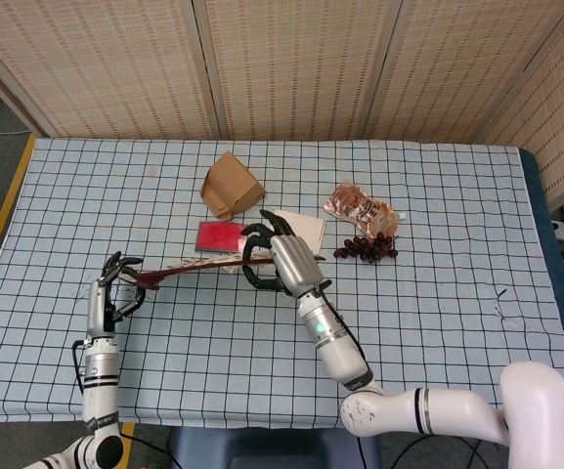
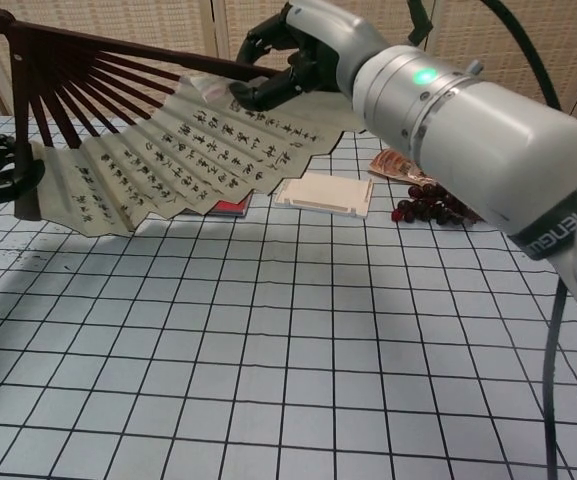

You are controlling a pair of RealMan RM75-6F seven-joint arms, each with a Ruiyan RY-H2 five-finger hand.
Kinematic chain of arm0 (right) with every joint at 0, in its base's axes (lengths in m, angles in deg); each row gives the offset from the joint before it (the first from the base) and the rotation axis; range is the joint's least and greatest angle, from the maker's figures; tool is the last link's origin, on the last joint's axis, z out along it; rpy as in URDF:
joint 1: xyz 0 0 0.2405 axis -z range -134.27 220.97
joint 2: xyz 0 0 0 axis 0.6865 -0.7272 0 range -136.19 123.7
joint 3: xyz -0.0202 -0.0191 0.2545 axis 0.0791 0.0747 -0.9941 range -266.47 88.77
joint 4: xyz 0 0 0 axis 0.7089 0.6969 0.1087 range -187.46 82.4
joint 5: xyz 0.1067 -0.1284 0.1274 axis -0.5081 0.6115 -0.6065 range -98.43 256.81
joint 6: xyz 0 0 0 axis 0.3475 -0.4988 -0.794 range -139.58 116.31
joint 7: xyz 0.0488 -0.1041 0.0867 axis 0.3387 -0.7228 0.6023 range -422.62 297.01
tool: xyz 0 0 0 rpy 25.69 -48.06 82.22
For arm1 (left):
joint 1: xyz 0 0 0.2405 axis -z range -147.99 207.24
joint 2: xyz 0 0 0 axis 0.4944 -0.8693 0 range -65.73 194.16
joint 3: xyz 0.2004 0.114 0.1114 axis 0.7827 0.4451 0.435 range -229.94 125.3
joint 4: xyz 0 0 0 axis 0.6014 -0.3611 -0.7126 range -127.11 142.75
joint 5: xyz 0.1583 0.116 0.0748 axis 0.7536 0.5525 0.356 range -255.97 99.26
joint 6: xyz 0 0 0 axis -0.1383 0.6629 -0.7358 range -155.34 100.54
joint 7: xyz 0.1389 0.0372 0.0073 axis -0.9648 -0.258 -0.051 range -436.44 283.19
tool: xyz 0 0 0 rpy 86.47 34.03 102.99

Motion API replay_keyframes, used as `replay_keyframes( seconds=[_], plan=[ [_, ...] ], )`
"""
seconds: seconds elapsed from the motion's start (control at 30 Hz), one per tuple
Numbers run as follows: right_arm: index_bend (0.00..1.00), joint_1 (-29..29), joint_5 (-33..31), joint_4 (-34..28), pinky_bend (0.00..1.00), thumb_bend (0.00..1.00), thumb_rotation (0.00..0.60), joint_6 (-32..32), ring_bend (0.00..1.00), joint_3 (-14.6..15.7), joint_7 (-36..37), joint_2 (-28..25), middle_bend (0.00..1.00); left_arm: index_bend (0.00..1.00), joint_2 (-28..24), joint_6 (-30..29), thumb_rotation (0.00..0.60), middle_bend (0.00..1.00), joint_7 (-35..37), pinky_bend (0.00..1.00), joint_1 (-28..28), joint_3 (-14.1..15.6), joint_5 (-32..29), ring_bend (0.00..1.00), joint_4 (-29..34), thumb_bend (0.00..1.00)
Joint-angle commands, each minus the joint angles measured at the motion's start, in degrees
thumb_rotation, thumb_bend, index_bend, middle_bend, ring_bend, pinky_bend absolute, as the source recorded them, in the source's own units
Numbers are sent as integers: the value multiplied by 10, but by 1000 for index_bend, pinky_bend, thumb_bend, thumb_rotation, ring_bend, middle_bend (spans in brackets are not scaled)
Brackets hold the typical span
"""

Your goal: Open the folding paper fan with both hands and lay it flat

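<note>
Above the table point(image 1: 438, 322), my left robot hand point(image 1: 110, 293) grips the fan point(image 2: 158, 150) by its left outer rib while my right robot hand point(image 2: 288, 60) pinches the far rib, paper half-spread.

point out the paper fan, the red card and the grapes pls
Dark-ribbed folding paper fan with calligraphy point(image 2: 183, 145): chest view, on the paper leaf, mid-spread.
Flat red rectangular card point(image 1: 221, 235): head view, on its centre.
Dark bunch of grapes point(image 1: 365, 248): head view, on the middle of the cluster.
</note>
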Motion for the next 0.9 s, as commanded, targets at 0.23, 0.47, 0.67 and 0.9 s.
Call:
replay_keyframes(
  seconds=[0.23,0.47,0.67,0.9],
  plan=[
    [797,31,63,-37,70,519,600,-19,33,39,-9,-55,262,561,10,-13,600,302,-7,72,0,7,9,66,-33,579],
    [797,57,110,-42,70,519,600,-28,33,83,-10,-82,262,517,14,-21,600,301,-7,71,-3,19,22,66,-60,576],
    [798,80,155,-49,70,520,600,-38,33,116,-8,-106,262,494,22,-25,600,279,-1,70,-7,29,26,66,-97,578],
    [797,105,200,-56,70,522,600,-53,33,156,-28,-121,262,455,30,-26,600,247,10,70,-10,47,41,62,-119,577]
  ],
)
